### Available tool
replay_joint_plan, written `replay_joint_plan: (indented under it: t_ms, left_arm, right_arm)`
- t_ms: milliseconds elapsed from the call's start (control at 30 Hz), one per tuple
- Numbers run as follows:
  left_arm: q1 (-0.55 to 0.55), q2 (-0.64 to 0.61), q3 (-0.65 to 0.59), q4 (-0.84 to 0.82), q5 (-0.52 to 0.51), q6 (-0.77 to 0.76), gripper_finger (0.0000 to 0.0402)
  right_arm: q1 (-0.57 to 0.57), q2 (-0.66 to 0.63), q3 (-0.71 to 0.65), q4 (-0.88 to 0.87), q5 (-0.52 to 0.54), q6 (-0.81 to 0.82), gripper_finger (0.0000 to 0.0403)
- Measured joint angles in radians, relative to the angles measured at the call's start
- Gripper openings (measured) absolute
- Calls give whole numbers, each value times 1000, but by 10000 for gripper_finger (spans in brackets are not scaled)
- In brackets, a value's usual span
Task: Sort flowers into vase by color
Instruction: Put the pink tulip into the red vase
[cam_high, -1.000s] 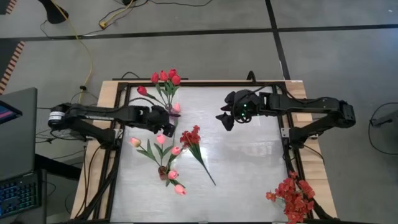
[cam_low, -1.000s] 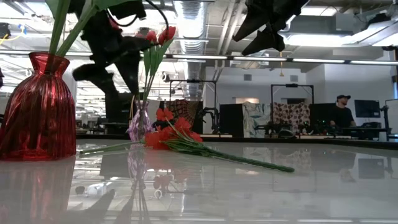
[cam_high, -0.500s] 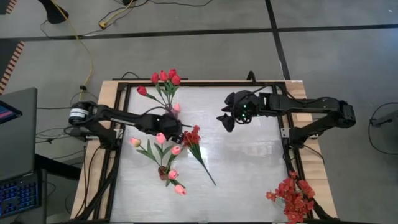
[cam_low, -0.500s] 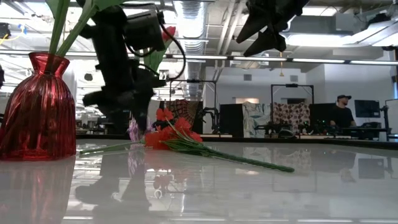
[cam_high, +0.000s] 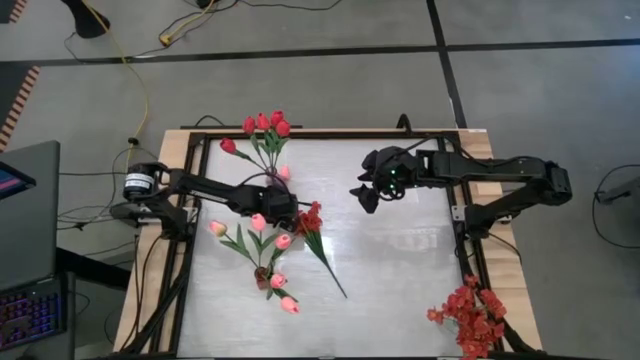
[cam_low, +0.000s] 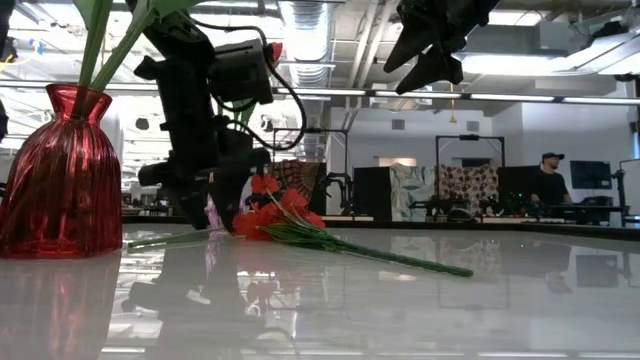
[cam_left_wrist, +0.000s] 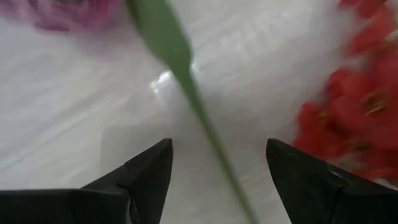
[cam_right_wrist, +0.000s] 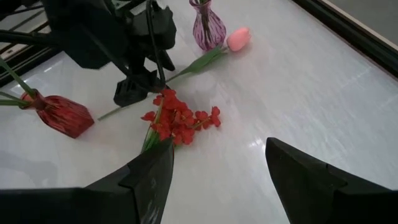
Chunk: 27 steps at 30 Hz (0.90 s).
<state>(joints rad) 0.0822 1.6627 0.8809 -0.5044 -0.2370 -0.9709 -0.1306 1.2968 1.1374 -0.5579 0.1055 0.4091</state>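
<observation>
Since a second ago our left gripper (cam_high: 283, 212) has travelled from beside the purple vase (cam_right_wrist: 208, 31) toward the table's middle and dropped low; the right gripper (cam_high: 364, 194) hangs where it was, above the table's far right part. Our left jaws stand wide apart, straddling a thin green stem (cam_left_wrist: 205, 121) without closing on it, with the red blossom spray (cam_high: 308, 220) just beside them on the white table (cam_high: 400, 270). Our right jaws are also spread and hold nothing. Outward, one pink tulip (cam_right_wrist: 238, 38) lies beside the purple vase. Pink tulips (cam_high: 268, 255) stand in the red vase (cam_low: 58, 175).
</observation>
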Motion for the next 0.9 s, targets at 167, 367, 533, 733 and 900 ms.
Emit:
replay_joint_plan:
  t_ms: [167, 367, 533, 733, 900]
  left_arm:
    - [-12, 48, 4, 10, 10, 9, 247]
    - [-18, 41, 3, 5, 3, 27, 193]
    - [-17, 19, 0, 6, 23, 64, 104]
    - [-18, 18, 0, 14, 32, 114, 9]
    - [-23, 7, 0, 61, 59, 151, 4]
  right_arm:
    - [6, 0, 0, 3, 1, 0, 282]
    - [7, 0, 0, -3, 1, 1, 282]
    - [6, 0, 0, -3, 1, 1, 282]
    - [6, 0, 0, -4, 1, 3, 282]
    - [6, 0, 0, -18, 0, 28, 282]
